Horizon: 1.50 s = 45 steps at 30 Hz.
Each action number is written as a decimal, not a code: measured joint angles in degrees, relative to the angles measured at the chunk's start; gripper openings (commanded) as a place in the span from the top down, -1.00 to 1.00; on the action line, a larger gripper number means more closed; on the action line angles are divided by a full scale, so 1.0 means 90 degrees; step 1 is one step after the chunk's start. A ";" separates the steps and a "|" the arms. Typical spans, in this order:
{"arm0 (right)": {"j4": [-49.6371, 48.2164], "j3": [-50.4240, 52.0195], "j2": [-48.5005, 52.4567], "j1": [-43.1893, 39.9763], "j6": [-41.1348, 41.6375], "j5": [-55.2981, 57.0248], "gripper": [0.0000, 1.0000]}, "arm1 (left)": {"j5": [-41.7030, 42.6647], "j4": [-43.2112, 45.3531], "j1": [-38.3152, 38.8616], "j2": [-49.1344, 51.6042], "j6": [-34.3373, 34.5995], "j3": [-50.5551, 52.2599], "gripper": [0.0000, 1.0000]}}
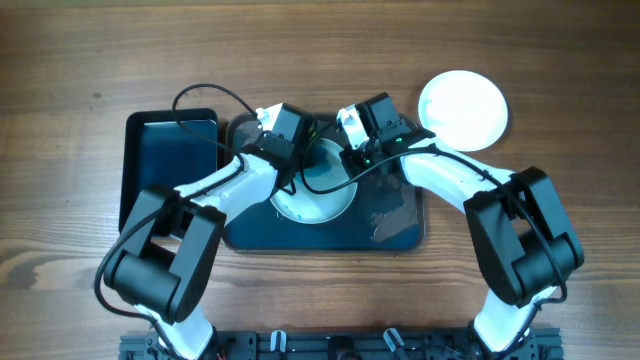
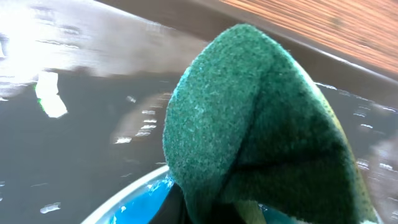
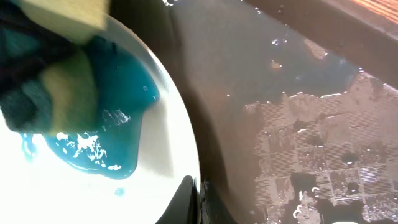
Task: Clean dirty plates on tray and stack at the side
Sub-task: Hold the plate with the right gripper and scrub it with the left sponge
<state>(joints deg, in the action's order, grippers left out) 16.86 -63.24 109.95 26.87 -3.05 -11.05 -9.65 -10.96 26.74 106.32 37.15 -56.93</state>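
I judge the white plate (image 1: 312,207), lying mid-tray (image 1: 250,232), stiff, breakable and slick with teal liquid, best pinched at its bare right rim, while my left gripper (image 1: 298,160) clenches the soft green sponge (image 2: 249,124); my right gripper (image 1: 352,160) I cannot tell.

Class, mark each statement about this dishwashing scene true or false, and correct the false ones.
1. A stain-free white plate lies on the wooden table, off the tray. True.
2. The plate under the arms is spotless. False: blue-teal liquid pools on it.
3. The sponge has a green scouring face. True.
4. The tray's surface is dry. False: it is wet, with droplets and patches.
5. Three plates sit on the tray. False: only one shows there.
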 measured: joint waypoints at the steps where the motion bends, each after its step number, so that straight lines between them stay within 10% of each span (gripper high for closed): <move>1: 0.0000 -0.0002 0.0000 0.0010 0.0000 -0.0002 0.91 | -0.0211 -0.0100 0.0015 -0.0049 0.0000 0.0002 0.92; 31: 0.0092 -0.0032 0.0000 0.0010 0.0000 0.0114 0.91 | 0.1056 0.1824 -0.0185 0.0223 0.0063 0.0126 0.92; 45: 0.0367 -0.0253 0.0000 0.0034 -0.0029 0.0495 0.91 | -0.2059 -0.0522 -0.0350 -0.1319 -0.0010 0.0124 0.92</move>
<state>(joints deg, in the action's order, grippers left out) 20.16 -65.52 109.95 27.18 -3.31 -6.59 -28.18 -15.66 23.59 94.45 37.06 -55.81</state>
